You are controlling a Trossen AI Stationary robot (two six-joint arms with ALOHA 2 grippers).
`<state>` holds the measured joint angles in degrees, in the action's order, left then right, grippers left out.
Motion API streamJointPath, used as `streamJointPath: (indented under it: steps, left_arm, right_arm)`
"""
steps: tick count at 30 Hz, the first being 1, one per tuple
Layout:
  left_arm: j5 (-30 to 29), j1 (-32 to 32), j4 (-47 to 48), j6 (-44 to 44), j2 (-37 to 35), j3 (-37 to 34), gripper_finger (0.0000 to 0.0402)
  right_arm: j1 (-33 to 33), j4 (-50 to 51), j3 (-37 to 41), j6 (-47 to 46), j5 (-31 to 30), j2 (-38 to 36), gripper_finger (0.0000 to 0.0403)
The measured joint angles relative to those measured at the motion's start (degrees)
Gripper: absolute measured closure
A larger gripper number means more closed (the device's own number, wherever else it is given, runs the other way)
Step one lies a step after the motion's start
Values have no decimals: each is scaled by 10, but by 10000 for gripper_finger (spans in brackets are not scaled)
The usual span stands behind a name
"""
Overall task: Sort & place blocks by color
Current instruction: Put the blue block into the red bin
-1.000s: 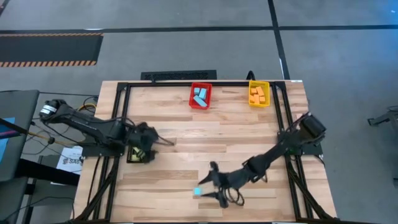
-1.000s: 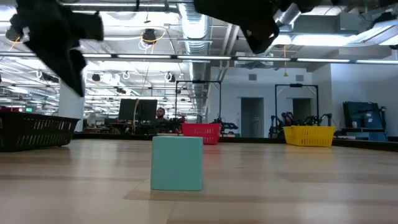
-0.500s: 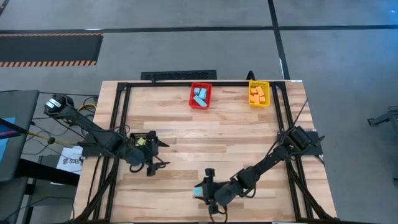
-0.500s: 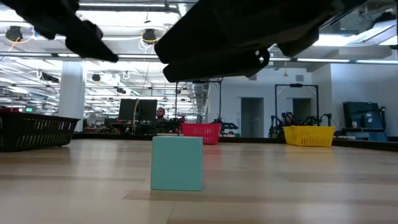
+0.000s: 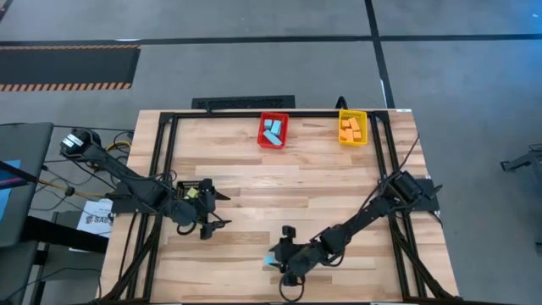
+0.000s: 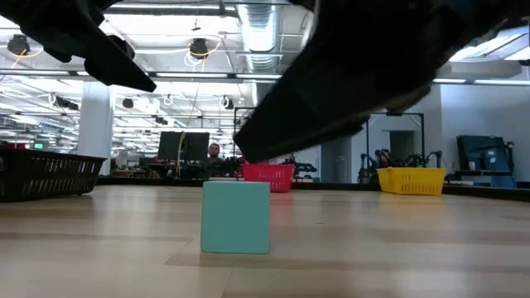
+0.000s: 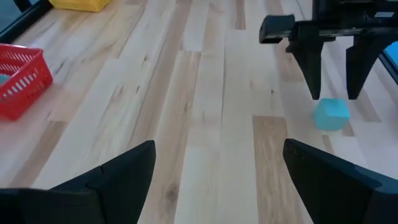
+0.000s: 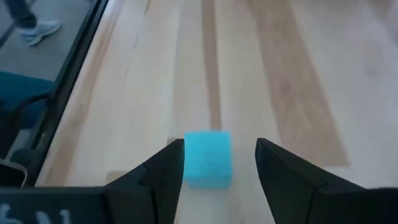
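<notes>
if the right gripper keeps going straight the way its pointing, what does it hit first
Most likely the small light blue cube: it sits on the wooden table directly ahead of the right gripper, beyond its open dark fingers. The fingers look clear of it, though depth is uncertain.

The tabletop (image 5: 279, 182) is pale planked wood with a smooth, faintly glossy finish. The light blue block (image 8: 208, 158) looks smooth and matt. The red bin (image 7: 18, 78) is plastic mesh.

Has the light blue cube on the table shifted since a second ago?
No. In the low view the light blue cube stands at the same spot before the red bin, with the right gripper now just above it.
</notes>
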<state>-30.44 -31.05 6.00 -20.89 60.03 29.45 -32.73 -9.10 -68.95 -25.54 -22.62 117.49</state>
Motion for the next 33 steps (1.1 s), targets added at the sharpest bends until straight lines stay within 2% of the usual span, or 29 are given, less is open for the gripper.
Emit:
streamJointPath:
  steps: [9,11,28,33]
  left_arm:
    - [0,0,1,8,0,0,61]
    - [0,0,1,8,0,0,61]
    - [1,0,11,23,0,0,61]
    - [1,0,11,23,0,0,61]
  right_arm:
    - [33,-8,0,-13,148,-3,163]
    - [38,-7,0,-22,162,-3,159]
    - [27,-10,0,-14,117,-1,158]
    - [18,2,0,-10,73,-1,158]
